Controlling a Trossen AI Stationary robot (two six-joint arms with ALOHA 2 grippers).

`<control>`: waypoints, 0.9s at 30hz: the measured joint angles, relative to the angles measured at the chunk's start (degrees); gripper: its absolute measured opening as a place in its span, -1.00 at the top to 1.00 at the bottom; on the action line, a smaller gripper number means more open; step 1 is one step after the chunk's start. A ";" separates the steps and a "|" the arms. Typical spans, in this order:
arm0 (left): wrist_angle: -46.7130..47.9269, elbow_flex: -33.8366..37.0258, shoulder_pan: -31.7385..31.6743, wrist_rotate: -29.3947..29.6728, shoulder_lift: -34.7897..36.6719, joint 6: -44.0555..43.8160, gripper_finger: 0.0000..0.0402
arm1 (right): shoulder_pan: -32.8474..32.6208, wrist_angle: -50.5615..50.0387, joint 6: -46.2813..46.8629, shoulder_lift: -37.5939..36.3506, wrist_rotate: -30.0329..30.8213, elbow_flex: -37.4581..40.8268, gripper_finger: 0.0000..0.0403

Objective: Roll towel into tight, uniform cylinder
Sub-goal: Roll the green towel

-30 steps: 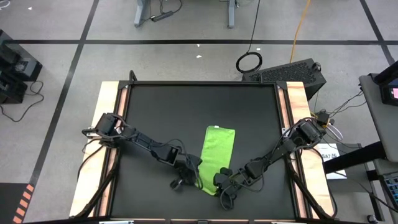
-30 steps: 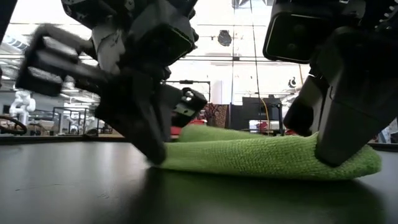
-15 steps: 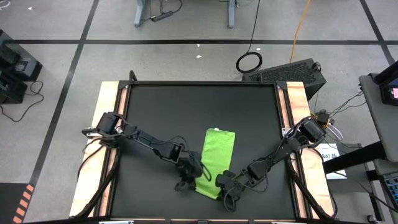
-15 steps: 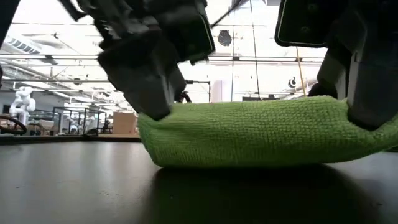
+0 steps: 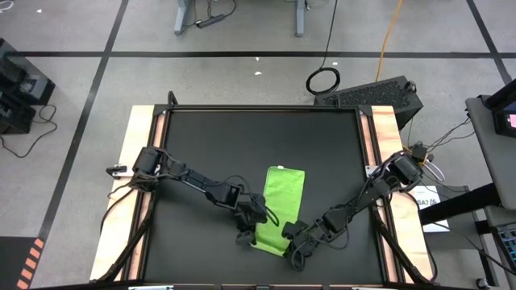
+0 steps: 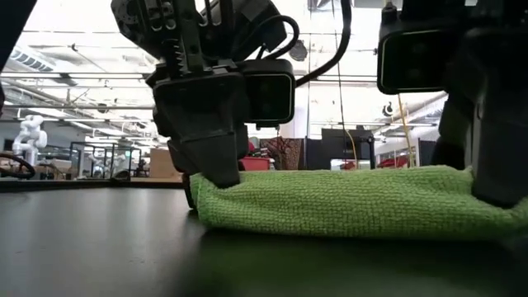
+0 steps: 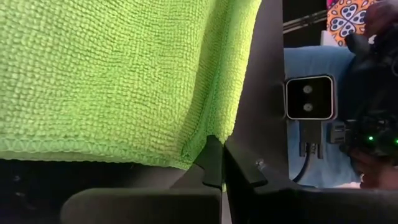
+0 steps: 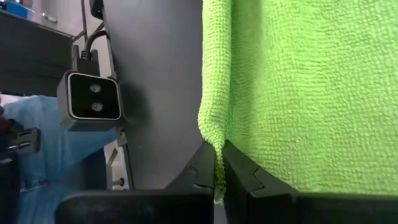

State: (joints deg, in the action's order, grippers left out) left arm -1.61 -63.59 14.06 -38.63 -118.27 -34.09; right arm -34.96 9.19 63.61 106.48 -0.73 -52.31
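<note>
Towel sits on the black mat, its near end pinched at both corners. Left gripper and right gripper are each clamped tight on a corner, probably so that edge stays straight for an even first turn. Wrist views show cloth nipped between the fingertips; the overhead can't, but it shows the rest lying flat beyond them.

You lose only the corners of the towel's 6 o'clock end under both grippers from above; the low view cuts off its right end.
</note>
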 joint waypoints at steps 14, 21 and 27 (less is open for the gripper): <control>3.03 -0.77 -0.17 0.59 -0.14 -4.64 1.00 | -1.46 1.12 -3.74 -1.63 -0.22 0.11 0.54; 4.36 -0.75 -0.17 1.40 -0.12 -6.19 0.98 | -1.64 -11.16 -13.66 -9.94 9.25 0.08 0.24; 4.31 -0.72 -0.34 1.75 -0.12 -7.63 0.97 | 0.85 -26.61 -16.81 -13.27 25.07 0.20 0.28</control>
State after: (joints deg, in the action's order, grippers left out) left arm 2.70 -64.31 13.72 -36.88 -118.39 -41.72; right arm -34.11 -17.42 46.80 93.21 24.34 -52.11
